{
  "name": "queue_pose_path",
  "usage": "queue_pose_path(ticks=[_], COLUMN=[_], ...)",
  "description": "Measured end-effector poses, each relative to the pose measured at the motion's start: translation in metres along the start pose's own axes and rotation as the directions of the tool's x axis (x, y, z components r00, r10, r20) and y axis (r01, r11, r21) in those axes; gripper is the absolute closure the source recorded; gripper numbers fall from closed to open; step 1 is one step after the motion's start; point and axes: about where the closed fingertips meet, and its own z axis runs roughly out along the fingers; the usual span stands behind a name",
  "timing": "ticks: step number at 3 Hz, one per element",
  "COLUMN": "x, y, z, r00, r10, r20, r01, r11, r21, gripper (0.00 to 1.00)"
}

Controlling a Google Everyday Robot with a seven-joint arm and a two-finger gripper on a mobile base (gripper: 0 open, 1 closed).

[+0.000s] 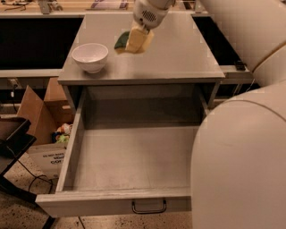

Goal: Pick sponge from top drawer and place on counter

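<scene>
My gripper [136,41] hangs over the grey counter [178,53], right of the white bowl. Its fingers are shut on the sponge [121,41], whose dark green face shows at the left of its cream-yellow foam. The sponge is held a little above the counter's surface. The top drawer [129,165] stands pulled fully out below, its grey inside bare, with a small dark wire handle [149,207] on its front. My white arm fills the right side of the view and hides the drawer's right edge.
A white bowl [90,57] sits on the counter's left part. A cardboard box [40,112] and a dark stand [11,138] are on the floor at the left. A pale workbench [67,6] runs behind the counter.
</scene>
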Motion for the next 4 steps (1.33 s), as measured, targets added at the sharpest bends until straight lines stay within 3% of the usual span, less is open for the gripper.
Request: queue_pose_path(ticks=[1, 2, 3, 4], x=[0.005, 0.03, 0.03, 0.037], y=[-0.048, -0.079, -0.079, -0.11], z=[-0.021, -0.022, -0.022, -0.011], r00=[0.997, 0.981, 0.981, 0.976], r10=[0.051, 0.101, 0.101, 0.107], r20=[0.059, 0.167, 0.167, 0.191], r01=[-0.058, -0.136, -0.136, -0.154], r11=[0.9891, 0.9685, 0.9685, 0.9561], r21=[0.135, 0.209, 0.209, 0.25], gripper=[1.0, 1.0, 1.0, 1.0])
